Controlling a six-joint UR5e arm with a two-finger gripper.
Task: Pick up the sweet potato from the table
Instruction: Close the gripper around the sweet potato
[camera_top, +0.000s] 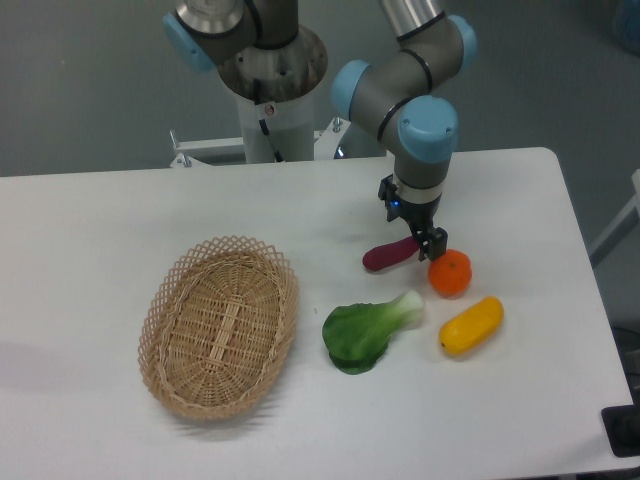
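Observation:
The sweet potato (385, 257) is a slim dark magenta tuber lying on the white table (100, 220), right of centre. My gripper (412, 228) hangs directly over its right end, fingers pointing down and spread open, one finger behind the tuber and one in front of it near the orange. Nothing is held between the fingers. The tuber's right tip is partly hidden by the front finger.
A round orange (450, 272) lies just right of the sweet potato, close to my gripper. A yellow oblong fruit (471, 325) and a green bok choy (368, 331) lie nearer the front. A wicker basket (219, 324) stands at the left.

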